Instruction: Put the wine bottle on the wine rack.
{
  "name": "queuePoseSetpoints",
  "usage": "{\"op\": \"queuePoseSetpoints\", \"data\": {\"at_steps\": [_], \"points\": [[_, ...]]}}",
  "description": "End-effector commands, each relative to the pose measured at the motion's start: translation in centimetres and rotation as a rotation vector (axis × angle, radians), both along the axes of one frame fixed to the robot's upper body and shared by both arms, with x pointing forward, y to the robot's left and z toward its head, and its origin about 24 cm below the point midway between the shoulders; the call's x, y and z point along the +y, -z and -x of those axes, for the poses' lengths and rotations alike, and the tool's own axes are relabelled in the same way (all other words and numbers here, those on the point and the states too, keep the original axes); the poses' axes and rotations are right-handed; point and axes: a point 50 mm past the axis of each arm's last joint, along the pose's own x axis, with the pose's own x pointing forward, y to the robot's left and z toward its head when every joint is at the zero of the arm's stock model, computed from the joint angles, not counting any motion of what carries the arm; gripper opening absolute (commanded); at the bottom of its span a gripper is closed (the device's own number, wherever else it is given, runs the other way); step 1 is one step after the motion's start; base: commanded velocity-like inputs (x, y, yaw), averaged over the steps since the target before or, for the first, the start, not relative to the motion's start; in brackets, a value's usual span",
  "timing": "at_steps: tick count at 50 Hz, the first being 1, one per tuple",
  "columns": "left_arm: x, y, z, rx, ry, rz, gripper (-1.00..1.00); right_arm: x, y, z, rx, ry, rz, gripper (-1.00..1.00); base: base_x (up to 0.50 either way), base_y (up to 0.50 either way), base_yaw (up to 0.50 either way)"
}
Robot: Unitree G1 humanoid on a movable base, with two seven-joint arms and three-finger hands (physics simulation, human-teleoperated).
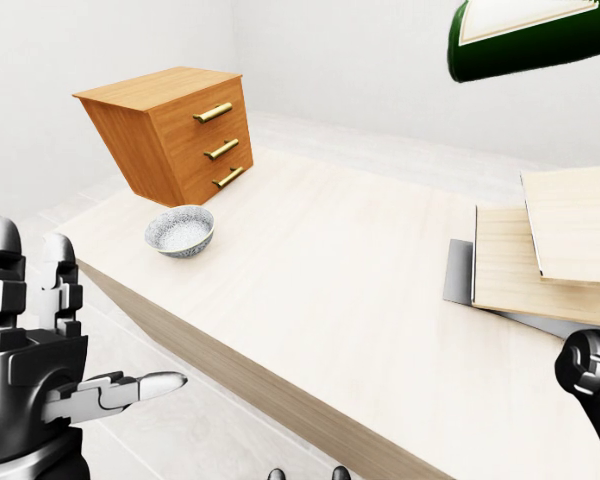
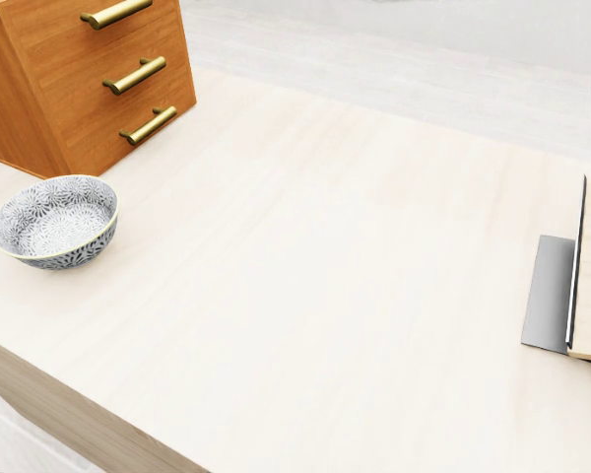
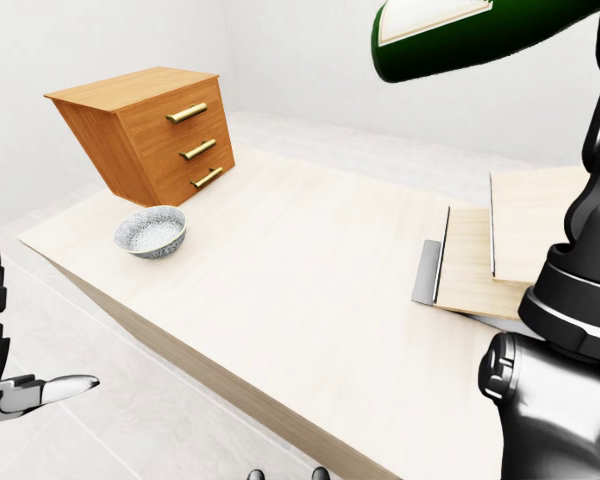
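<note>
The dark green wine bottle [image 3: 480, 30] with a white label lies on its side high in the air, at the top right of both eye views. My right arm [image 3: 575, 280] rises along the right edge up to it and carries it; the fingers lie past the edge of the view. The wine rack [image 1: 540, 255], made of pale wooden panels on a grey base, stands on the table at the right, below the bottle. My left hand [image 1: 90, 315] hangs low at the bottom left, off the table, open and holding nothing.
A wooden chest of drawers [image 1: 175, 130] with brass handles stands at the table's top left. A patterned grey bowl [image 1: 180, 230] sits just below it. The pale table's [image 1: 310, 290] near edge runs diagonally across the eye views, with white floor beyond.
</note>
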Motion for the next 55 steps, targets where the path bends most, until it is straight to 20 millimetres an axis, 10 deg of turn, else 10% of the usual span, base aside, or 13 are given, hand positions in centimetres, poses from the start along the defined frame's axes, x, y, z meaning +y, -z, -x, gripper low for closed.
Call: {"op": "queuePoseSetpoints", "data": {"at_steps": [1,27,55], "points": [[0.1,0.2,0.0,0.009,-0.002,0.006,1.0,-2.0,-0.7,1.7,-0.012,-0.017,-0.071,-1.0,0.0,0.0,0.0],[-0.3,-0.1,0.0,-0.003,0.002,-0.001,1.0,-5.5,0.1,4.8,0.04,0.077,0.013,-1.0,0.0,0.0,0.0],[0.2,1.3,-0.5,0.061,0.014,0.018,1.0,-7.2,1.9,0.8,0.136,0.275,0.2,-1.0,0.0,0.0,0.0]]}}
